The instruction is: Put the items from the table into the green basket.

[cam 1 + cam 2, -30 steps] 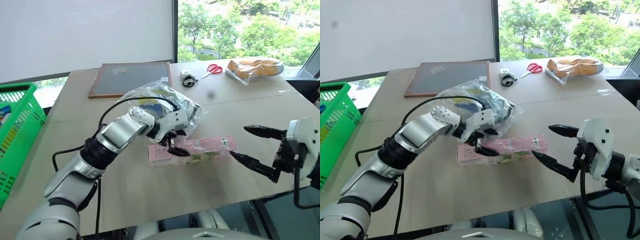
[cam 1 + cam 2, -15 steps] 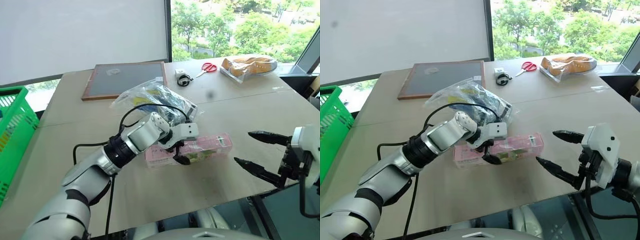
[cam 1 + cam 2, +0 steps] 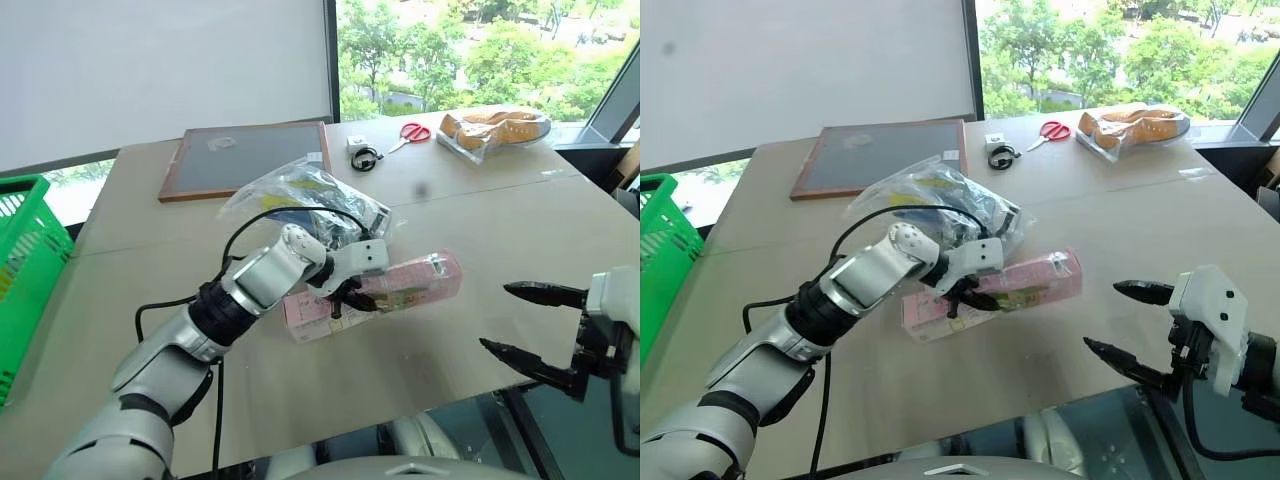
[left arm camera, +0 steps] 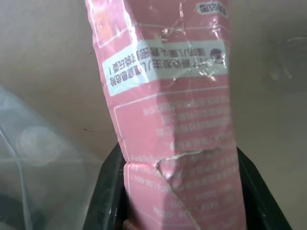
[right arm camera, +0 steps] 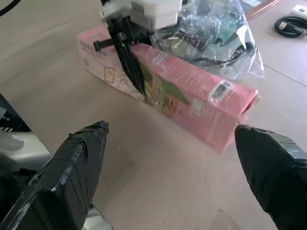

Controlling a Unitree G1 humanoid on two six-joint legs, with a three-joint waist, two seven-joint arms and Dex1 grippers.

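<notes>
Lifted at one end, creased pink carton (image 3: 375,292) seems clamped by left gripper (image 3: 345,298)

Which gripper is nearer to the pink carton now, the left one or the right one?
Left. The left gripper is shut on the pink carton near its middle. The right gripper is open, apart from the carton, off its end near the table edge.

The tan tabletop (image 3: 480,240) carries a pink carton (image 3: 400,285) near its middle, a clear plastic bag (image 3: 300,195) just behind it, a framed dark board (image 3: 245,158) far left, and red scissors (image 3: 410,133), a black cable coil (image 3: 364,158) and a wrapped package (image 3: 497,130) far right.
</notes>
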